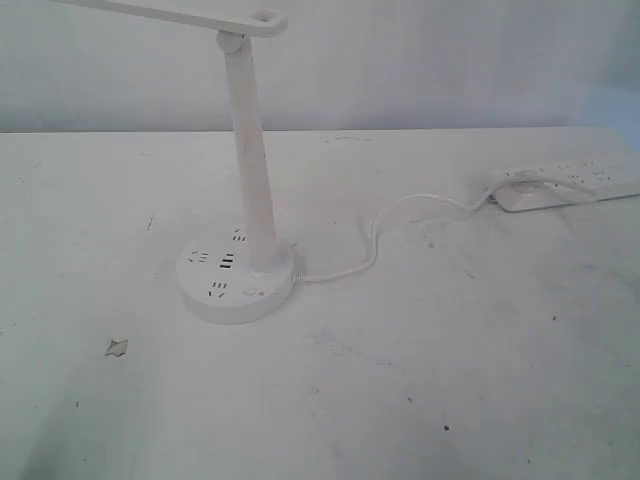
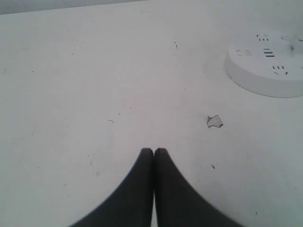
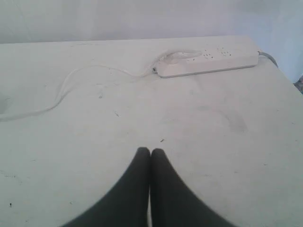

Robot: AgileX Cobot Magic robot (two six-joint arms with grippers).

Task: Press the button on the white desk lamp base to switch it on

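Observation:
The white desk lamp base (image 1: 236, 278) is a thick round disc with dark socket slots, left of centre on the white table. A slim white stem (image 1: 252, 160) rises from it. The tiny round button (image 1: 250, 293) sits near the base's front edge. In the left wrist view the base (image 2: 265, 71) shows at the picture's edge; the button is out of that view. My left gripper (image 2: 154, 150) is shut with nothing in it, well short of the base. My right gripper (image 3: 150, 151) is shut and empty too, over bare table. Neither gripper shows in the exterior view.
A long white power strip (image 1: 565, 183) lies at the far right edge, seen also in the right wrist view as the strip (image 3: 208, 61). A thin white cord (image 1: 385, 225) runs from it to the lamp base. A small paper scrap (image 1: 116, 347) lies front left.

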